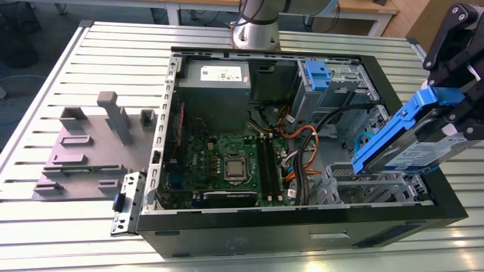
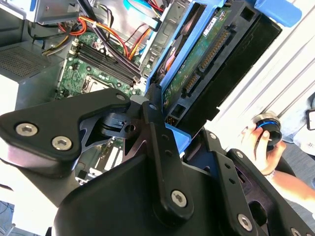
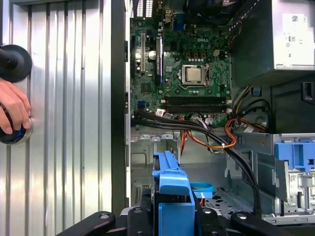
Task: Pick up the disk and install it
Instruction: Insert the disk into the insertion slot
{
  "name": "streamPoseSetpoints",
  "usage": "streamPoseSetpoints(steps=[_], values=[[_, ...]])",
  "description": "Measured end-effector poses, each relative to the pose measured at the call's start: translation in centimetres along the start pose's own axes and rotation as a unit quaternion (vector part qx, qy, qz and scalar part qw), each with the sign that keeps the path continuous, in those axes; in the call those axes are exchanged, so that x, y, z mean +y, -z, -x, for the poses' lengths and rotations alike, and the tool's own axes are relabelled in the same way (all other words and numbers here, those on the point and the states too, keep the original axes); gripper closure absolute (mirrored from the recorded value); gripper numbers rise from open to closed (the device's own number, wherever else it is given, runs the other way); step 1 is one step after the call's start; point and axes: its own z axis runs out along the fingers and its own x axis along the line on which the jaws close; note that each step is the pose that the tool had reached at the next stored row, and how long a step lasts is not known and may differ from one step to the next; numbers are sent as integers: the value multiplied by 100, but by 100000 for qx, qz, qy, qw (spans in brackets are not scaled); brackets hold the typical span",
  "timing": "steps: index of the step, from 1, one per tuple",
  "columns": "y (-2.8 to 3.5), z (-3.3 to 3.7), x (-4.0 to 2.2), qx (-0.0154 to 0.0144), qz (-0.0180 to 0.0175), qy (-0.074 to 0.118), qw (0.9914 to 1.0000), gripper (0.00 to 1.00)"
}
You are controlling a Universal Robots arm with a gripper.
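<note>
Above the open computer case, near its wall at the exterior view's right, the disk is held tilted in the air by the gripper. The black fingers are closed narrowly on the blue plastic carrier that frames the drive, one on each side of it, and nothing else is touched by them. In the second wrist view the disk is seen from its underside, with the green circuit board and the connector row exposed, the carrier's blue edge running along it. In the first wrist view the carrier's blue end is seen edge-on between the finger links, over the case interior.

Inside the case, the motherboard lies flat at the middle, with orange and black cables bundled between it and the grey metal drive bay. A blue plastic bracket is fixed on that bay. The grey power supply box is set at the case's far corner beside the arm's base. Outside the case wall, on the ribbed table, a person's hand is rested on a round black and blue knob.
</note>
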Motion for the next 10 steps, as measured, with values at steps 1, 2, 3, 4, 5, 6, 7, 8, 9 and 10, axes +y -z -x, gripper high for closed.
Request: streamPoseSetpoints(steps=[1,2,3,4,5,6,7,8,9,10], values=[[-3,0,1,0,-1,0,100000,64],[-6,-1,2,1,1,-2,100000,64],[-9,-1,3,2,-1,-2,100000,64],[-11,-1,4,-1,-1,0,100000,64],[-14,-1,5,-1,1,-1,100000,64],[-16,-1,5,1,-2,-2,100000,64],[-18,-2,6,4,1,0,100000,64],[-21,-2,6,0,-2,-2,100000,64],[-22,-2,9,3,1,-5,100000,64],[-24,-2,11,7,-1,-6,100000,64]])
